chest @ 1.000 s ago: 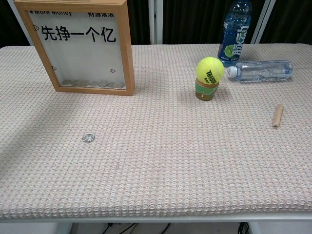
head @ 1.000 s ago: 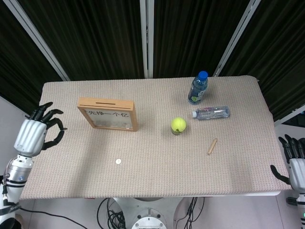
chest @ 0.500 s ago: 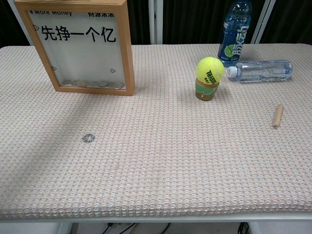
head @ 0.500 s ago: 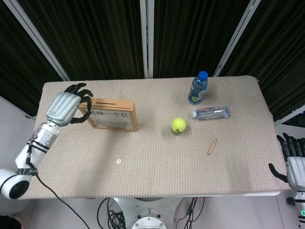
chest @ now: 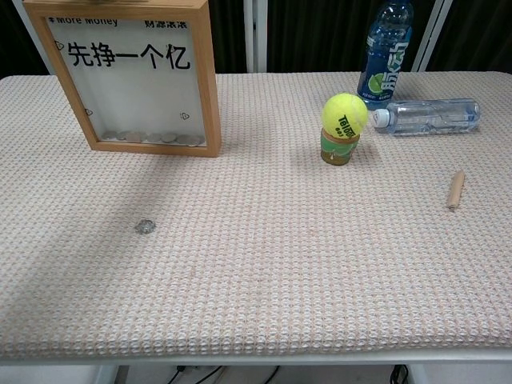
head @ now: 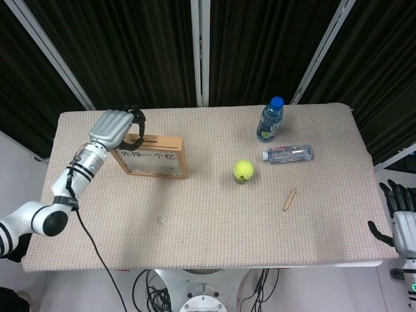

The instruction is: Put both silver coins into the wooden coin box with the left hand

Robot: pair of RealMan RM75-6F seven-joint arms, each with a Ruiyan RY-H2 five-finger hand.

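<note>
1. Wooden coin box [head: 150, 156]: it stands upright at the back-left of the table [head: 214, 214], its slot along the top edge. The left hand [head: 116, 127] hovers over the box's top-left corner, fingers curled in toward the slot. I cannot tell whether a coin is pinched there; the chest view does not show the hand.
2. Once a coin is held, I would line it up edge-on with the slot before letting go, so it does not bounce off the frame.
3. Silver coin [chest: 145, 227]: one lies flat on the woven cloth, in front of the box and well apart from it. Flat on a textured mat, it will likely need a fingertip pinch from the edge.
4. Tennis ball [chest: 345, 115], the upright bottle [chest: 385, 52], the lying bottle [chest: 432, 115] and the wooden stick [chest: 454, 190] sit to the right, away from the work.
5. The right hand [head: 401, 220] hangs off the table's right edge, fingers apart, holding nothing.
</note>
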